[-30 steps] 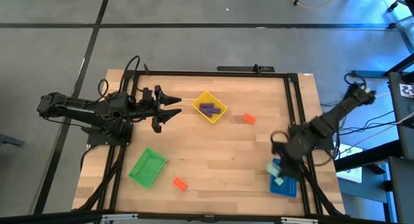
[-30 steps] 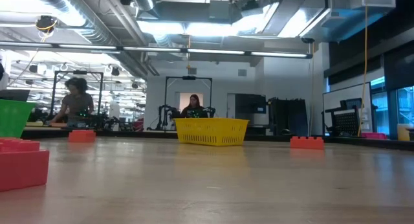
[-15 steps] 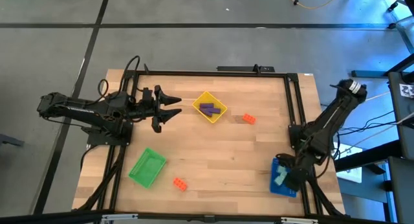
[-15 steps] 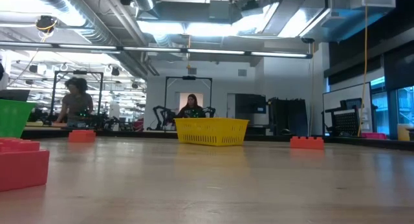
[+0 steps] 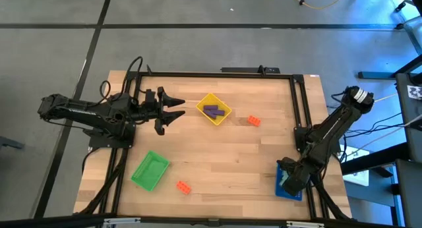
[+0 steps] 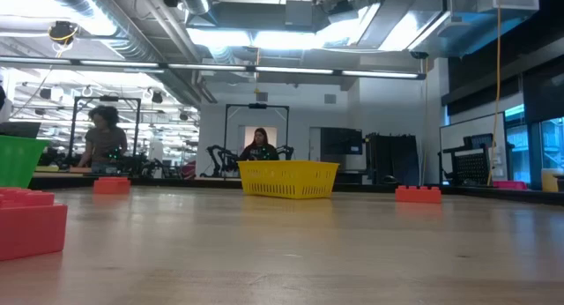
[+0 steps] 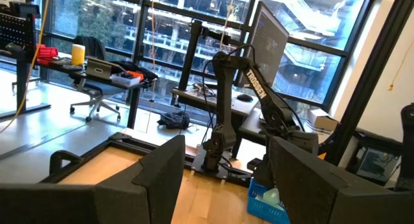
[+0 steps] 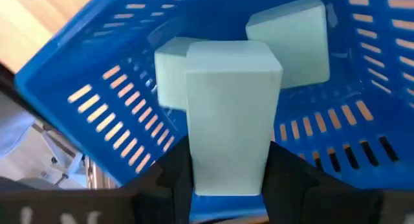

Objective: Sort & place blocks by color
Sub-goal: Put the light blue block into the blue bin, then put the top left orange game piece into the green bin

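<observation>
Your right gripper (image 8: 228,185) sits down inside the blue slotted plastic tray (image 8: 97,101) at the table's front right corner, its two dark fingers (image 8: 178,169) clamped on the sides of a pale mint rectangular block (image 8: 228,117) that stands upright between them. Just behind that held block, two more mint blocks (image 8: 291,43) lie in the same tray, touching or nearly touching it. From above, the arm covers most of the tray (image 5: 283,190).

Along the table's front edge, a small orange-red studded brick (image 5: 183,186) lies on the bare wood, just beside the green slotted tray (image 5: 150,171) near the front left corner.

Farther back, a second orange-red brick (image 5: 253,121) rests past the middle of the table, near the yellow slotted tray (image 5: 213,109), which holds dark purple elongated blocks (image 5: 211,111).

Your left gripper (image 5: 173,111) waits near the table's back left edge, beside the yellow tray, its jaws standing apart and holding nothing.
</observation>
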{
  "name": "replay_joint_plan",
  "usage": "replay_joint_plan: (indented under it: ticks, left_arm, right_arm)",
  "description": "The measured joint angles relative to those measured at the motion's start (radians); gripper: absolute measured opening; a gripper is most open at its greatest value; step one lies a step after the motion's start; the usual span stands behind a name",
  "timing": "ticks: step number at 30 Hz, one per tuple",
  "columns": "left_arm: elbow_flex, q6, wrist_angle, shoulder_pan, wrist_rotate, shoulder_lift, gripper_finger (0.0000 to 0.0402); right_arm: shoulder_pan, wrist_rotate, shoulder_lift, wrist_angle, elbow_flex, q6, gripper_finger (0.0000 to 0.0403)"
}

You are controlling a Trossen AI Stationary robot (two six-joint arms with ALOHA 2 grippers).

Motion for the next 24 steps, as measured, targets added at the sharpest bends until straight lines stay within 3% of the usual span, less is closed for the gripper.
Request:
replay_joint_plan:
  ticks: [9,24]
  left_arm:
    - [0.000,0.018,0.000,0.000,-0.005,-0.001,0.0216]
    - [0.000,0.018,0.003,0.000,-0.004,-0.001,0.0216]
  right_arm:
    - [-0.028,0.065,0.018,-0.023,-0.002,0.000,0.0137]
    - [-0.029,0.024,-0.001,0.002,0.007,-0.009,0.0226]
